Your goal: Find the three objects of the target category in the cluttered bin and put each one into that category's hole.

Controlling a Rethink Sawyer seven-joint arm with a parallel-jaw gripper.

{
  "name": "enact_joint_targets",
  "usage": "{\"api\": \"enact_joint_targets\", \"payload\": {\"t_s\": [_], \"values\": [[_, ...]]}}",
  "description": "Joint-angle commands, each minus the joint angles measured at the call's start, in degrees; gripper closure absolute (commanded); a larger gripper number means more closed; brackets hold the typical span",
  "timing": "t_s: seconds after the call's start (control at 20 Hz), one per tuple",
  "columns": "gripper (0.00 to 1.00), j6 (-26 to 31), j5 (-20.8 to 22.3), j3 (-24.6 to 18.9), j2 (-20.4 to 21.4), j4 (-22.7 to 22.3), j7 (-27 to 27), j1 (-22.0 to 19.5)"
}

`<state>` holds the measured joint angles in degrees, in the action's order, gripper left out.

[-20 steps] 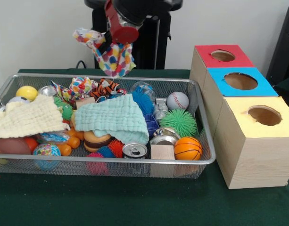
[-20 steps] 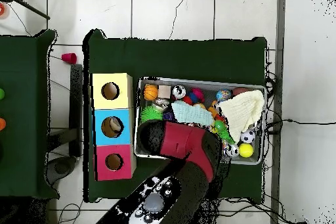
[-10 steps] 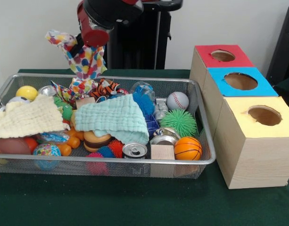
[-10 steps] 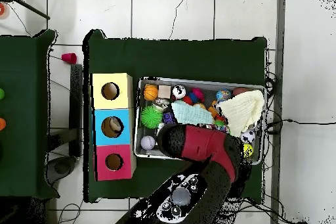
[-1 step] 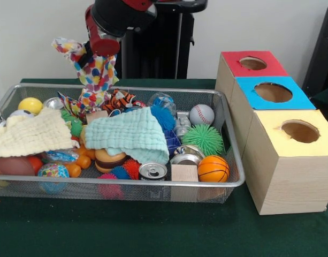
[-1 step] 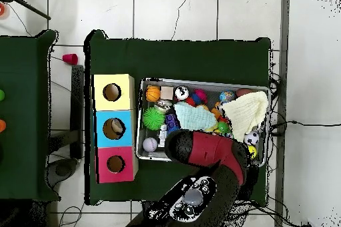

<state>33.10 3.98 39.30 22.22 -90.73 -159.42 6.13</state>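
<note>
The gripper point(image 5: 88, 55) pinches a dotted cloth point(image 5: 94, 72), which hangs from it toward six o'clock, its hem touching the clutter in the bin point(image 5: 228, 144).

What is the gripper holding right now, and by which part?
The gripper holds a polka-dot cloth by its upper part; the rest hangs down over the bin's far left corner.

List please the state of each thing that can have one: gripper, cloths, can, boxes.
Black gripper: shut on the polka-dot cloth.
Multicoloured polka-dot cloth: lifted, hanging above the wire mesh bin.
Mint green waffle cloth: lying crumpled over toys.
Cream waffle cloth: lying spread in the bin.
Silver drink can: upright, top facing up.
Three wooden boxes: holes uncovered.
</note>
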Motion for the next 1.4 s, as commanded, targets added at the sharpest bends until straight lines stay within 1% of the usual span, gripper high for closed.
{"api": "enact_joint_targets", "payload": {"t_s": [0.05,0.3,0.4,0.55,0.7,0.8,0.9,1.1,1.2,1.4], "values": [[0.00,-6.6,2.8,-10.6,-1.4,-4.5,2.4,-2.3],[0.00,-10.6,3.0,-11.8,-2.0,-5.9,0.4,-3.7],[0.00,-10.9,2.7,-12.1,-2.2,-5.9,-0.2,-4.0],[0.00,-8.7,2.3,-12.1,-1.0,-5.8,0.4,-3.6],[0.00,-6.6,1.6,-13.3,1.2,-6.4,1.4,-3.6],[0.00,-5.8,0.5,-15.8,3.1,-7.6,2.0,-4.8],[0.00,-3.3,0.3,-16.0,4.3,-7.3,2.2,-4.4],[0.00,-1.6,-1.1,-20.0,7.1,-8.9,3.1,-6.5],[0.00,-2.1,-2.3,-22.1,8.0,-10.2,2.1,-7.4],[0.00,-0.7,-3.1,-22.6,8.3,-10.4,-0.6,-6.1]]}}
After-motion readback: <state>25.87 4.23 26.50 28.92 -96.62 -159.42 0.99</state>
